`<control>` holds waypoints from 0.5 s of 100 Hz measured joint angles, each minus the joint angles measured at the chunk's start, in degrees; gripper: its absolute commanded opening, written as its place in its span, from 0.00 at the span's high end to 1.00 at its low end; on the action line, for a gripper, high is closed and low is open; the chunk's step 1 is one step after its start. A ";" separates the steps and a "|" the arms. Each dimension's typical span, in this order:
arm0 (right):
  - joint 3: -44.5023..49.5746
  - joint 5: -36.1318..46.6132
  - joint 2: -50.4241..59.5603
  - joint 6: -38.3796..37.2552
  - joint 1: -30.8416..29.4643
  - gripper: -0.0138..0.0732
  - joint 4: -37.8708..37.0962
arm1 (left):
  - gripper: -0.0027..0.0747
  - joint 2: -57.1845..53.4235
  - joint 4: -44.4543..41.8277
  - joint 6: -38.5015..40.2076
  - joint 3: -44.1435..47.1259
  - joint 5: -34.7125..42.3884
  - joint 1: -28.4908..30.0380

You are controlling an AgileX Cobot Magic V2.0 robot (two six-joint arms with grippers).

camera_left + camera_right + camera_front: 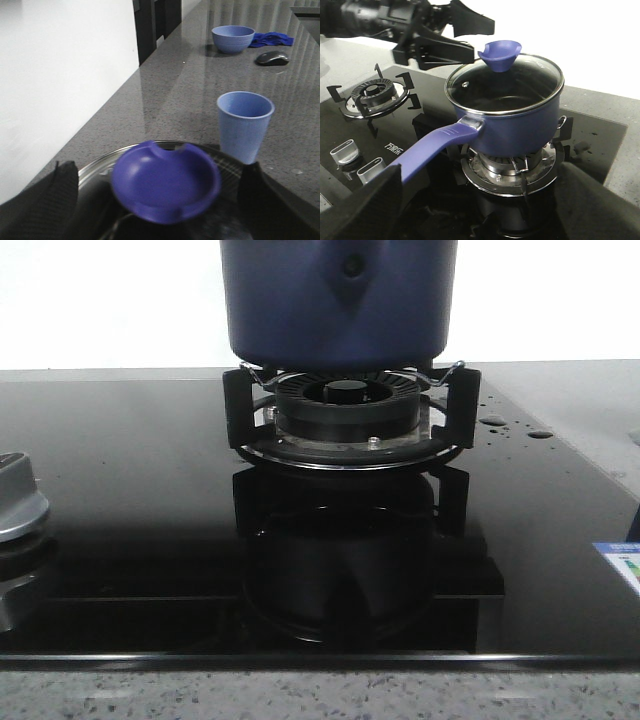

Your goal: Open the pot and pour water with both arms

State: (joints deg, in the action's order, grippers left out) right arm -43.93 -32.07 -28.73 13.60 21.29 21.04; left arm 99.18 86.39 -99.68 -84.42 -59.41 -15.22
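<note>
Fingers (60, 200) of your left arm stand apart, flanking the lid knob (165, 182) directly between them; right fingers (365, 210), also apart, face the handle (432, 145) of the pot (517, 125) on its burner.

white marking on hob (395, 147), blue sticker (621, 570): both unreadable.

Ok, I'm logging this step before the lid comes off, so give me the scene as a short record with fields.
pot: dark navy-blue metal pot, sitting on the black burner ring
lid: glass lid with blue knob, on the pot
left tool: open, fingers either side of the knob
right tool: open, facing the pot's blue handle, not gripping
nearby: light blue plastic cup on the grey counter
</note>
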 measured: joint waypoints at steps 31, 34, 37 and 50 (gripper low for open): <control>0.00 0.00 0.00 0.03 0.00 0.19 -0.11 | 0.20 4.90 2.56 0.00 -2.13 -0.79 0.00; 0.00 0.00 0.00 0.03 0.00 0.19 -0.11 | 0.20 5.41 2.54 0.00 -2.13 -1.13 0.00; 0.00 0.00 0.00 0.03 0.00 0.19 -0.11 | 0.20 5.71 2.54 0.00 -2.13 -1.31 -0.09; 0.00 0.00 0.00 0.03 0.00 0.19 -0.11 | 0.20 6.36 3.23 0.00 -2.13 -1.51 -1.25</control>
State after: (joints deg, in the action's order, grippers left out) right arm -43.93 -32.07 -28.73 13.63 21.29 20.94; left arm 105.54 89.62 -99.68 -86.56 -60.92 -16.47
